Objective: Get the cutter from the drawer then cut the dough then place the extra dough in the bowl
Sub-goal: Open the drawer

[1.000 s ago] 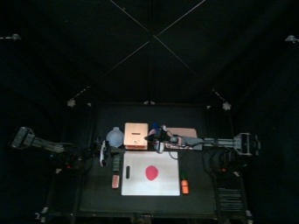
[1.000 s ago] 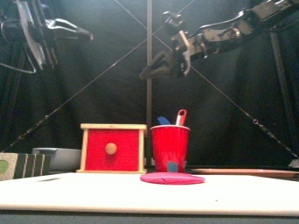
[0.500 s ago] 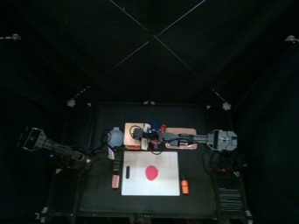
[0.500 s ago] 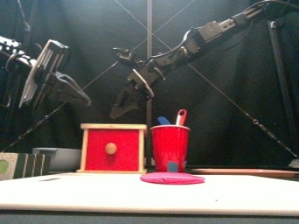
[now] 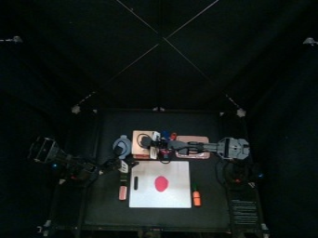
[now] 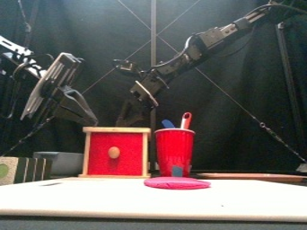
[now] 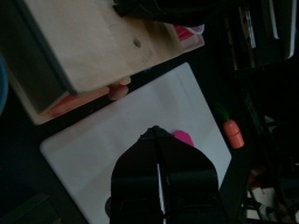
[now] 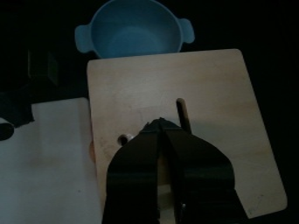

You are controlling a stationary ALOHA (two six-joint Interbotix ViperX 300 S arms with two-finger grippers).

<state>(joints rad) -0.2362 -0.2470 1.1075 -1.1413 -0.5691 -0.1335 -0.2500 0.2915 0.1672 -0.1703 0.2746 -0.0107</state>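
Nothing is done yet, I judge: the drawer (image 6: 102, 148) of the box (image 8: 216, 105) near the worktop's back edge is closed, no cutter shows, and the dough (image 5: 159, 184) lies whole on the board (image 5: 143, 198) toward the front edge. My right gripper (image 8: 160, 122) hangs over the box and my left gripper (image 7: 155, 133) over the board, both clenched on nothing. The bowl (image 8: 135, 31) is empty.
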